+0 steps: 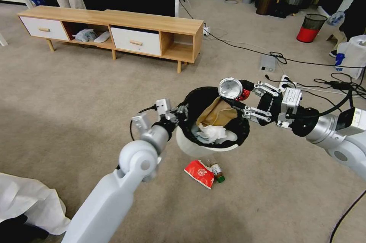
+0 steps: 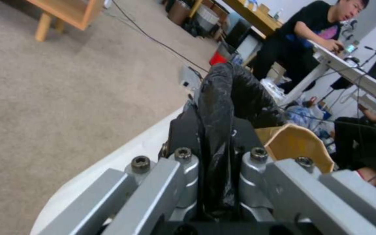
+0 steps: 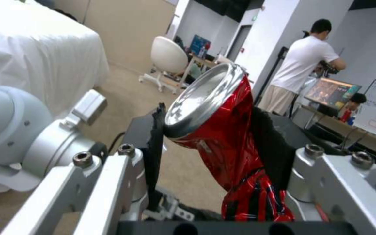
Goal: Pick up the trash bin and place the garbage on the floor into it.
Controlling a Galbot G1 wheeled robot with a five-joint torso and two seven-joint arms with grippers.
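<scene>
Crushed red can (image 3: 223, 137) is clamped in the right gripper (image 1: 238, 102) above the trash bin (image 1: 198, 144). From the left wrist, the bag-lined rim is seen pinched by the left gripper (image 2: 216, 156). Red packet (image 1: 200, 173) lies below on carpet (image 1: 76, 94).

Left gripper (image 1: 182, 113) clamps the trash bin (image 1: 198, 147) rim; right gripper (image 1: 237, 102), arm extended, apparently pinches the crushed can (image 1: 231, 88).

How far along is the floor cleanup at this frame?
Done: the left gripper holds the trash bin up by its bagged rim, with a brown paper bag and white tissue already inside. In hand: the right gripper is clamped on the crushed red can above the bin's far edge. Left: the red packet and small brown bottle lie on the carpet.
</scene>
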